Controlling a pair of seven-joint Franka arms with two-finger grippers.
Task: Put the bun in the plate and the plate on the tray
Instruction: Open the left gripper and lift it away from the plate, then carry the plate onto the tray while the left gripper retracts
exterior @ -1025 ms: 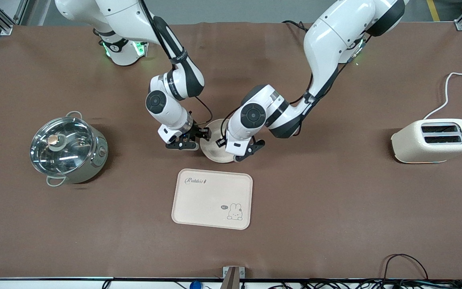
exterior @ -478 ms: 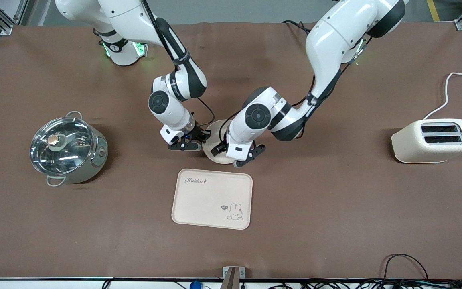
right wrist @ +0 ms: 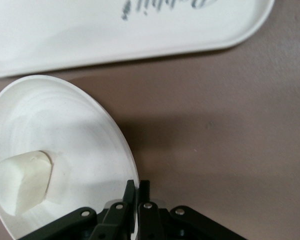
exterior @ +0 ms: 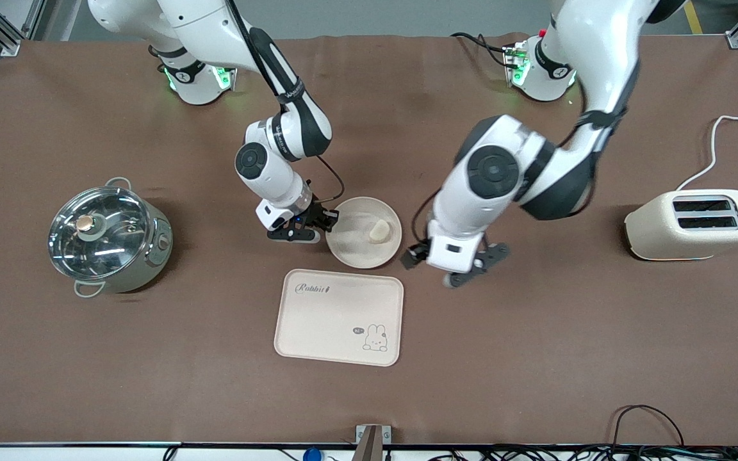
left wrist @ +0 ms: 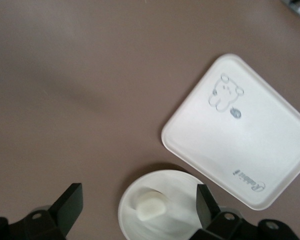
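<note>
Now: bun (exterior: 378,231) in plate (exterior: 352,250) | right tool (exterior: 325,222) clamped on plate rim | left tool (exterior: 453,264) apart, beside plate

A steel pot (exterior: 109,239) with glass lid sits toward the right arm's end; a cream toaster (exterior: 693,225) (white cord attached) toward the left arm's.

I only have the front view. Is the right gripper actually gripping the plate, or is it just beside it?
Observer: The right wrist view shows the right gripper shut on the rim of the plate.
Operator: Is there anything in the left gripper?
Observer: No. The left wrist view shows the left gripper open and empty, fingers wide apart.
Operator: Does the plate touch the tray?
Observer: No. The left wrist view shows a strip of bare table between it and the tray.
</note>
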